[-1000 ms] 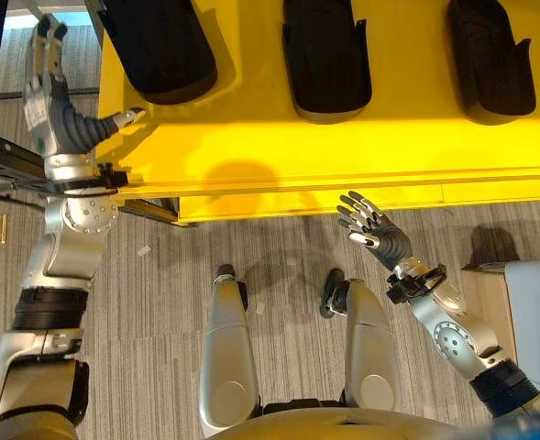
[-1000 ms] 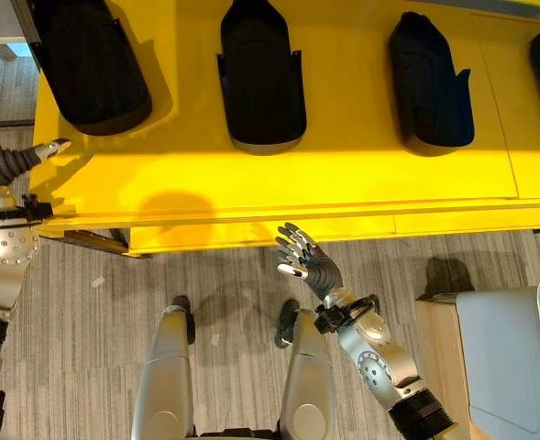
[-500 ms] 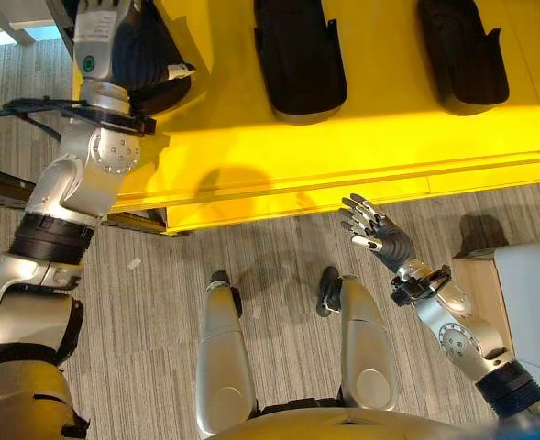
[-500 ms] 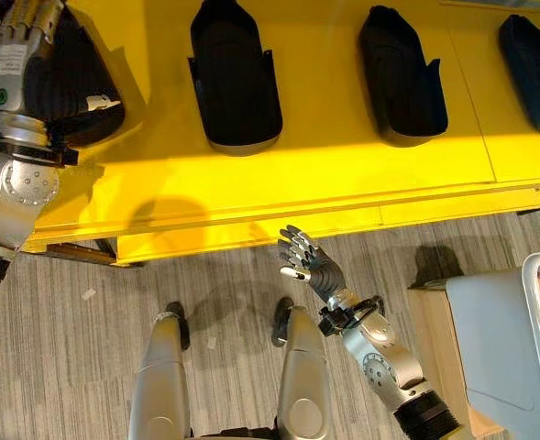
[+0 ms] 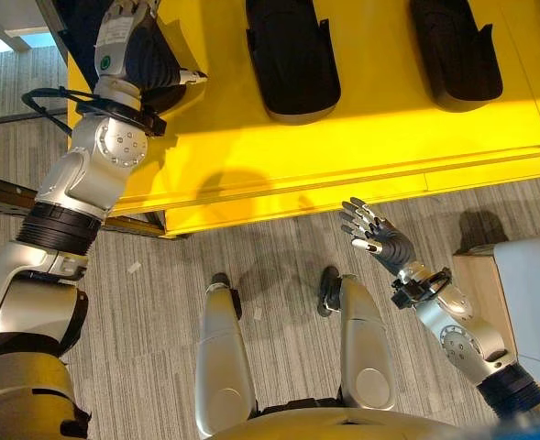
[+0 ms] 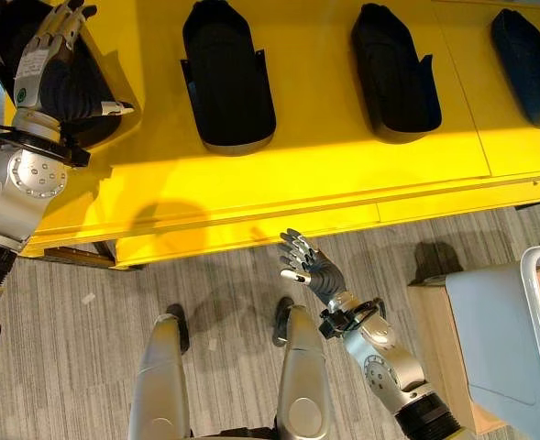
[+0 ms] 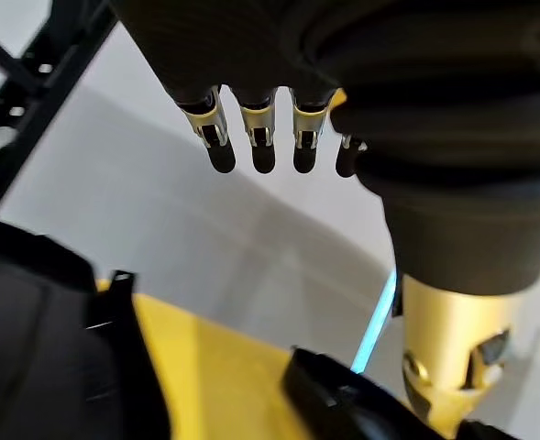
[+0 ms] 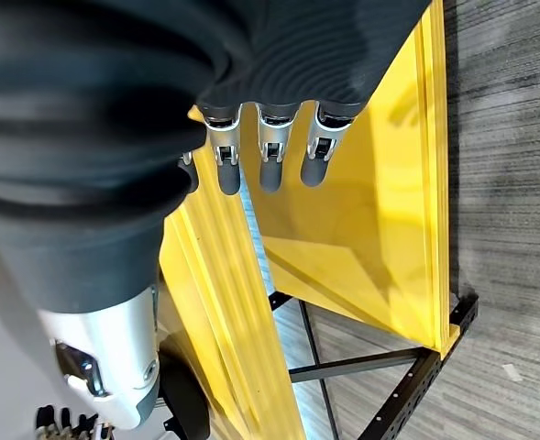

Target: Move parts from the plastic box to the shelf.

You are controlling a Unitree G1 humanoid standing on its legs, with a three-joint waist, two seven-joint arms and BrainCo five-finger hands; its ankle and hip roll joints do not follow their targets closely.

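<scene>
Several black moulded parts [image 6: 228, 73] [image 6: 393, 69] lie in a row on the yellow shelf [image 5: 343, 128]. My left hand [image 5: 127, 46] hovers over the leftmost part [image 6: 109, 82], which it partly hides. Its fingers [image 6: 63, 18] are straight and its thumb [image 5: 192, 78] sticks out to the side. The left wrist view has those straight fingers [image 7: 251, 137] holding nothing, with a black part [image 7: 40, 348] below them. My right hand [image 5: 375, 238] is open and empty, palm facing left over the floor, just in front of the shelf's front edge.
A pale grey plastic box [image 6: 499, 339] sits on a wooden stand at the right edge, beside my right arm. A black metal frame [image 5: 4, 188] runs along the shelf's left side. Grey striped carpet [image 5: 159, 302] lies in front of the shelf.
My left hand has swung from beside the shelf's left end to above the leftmost black part. The view has shifted a little. My right hand has stayed where it was.
</scene>
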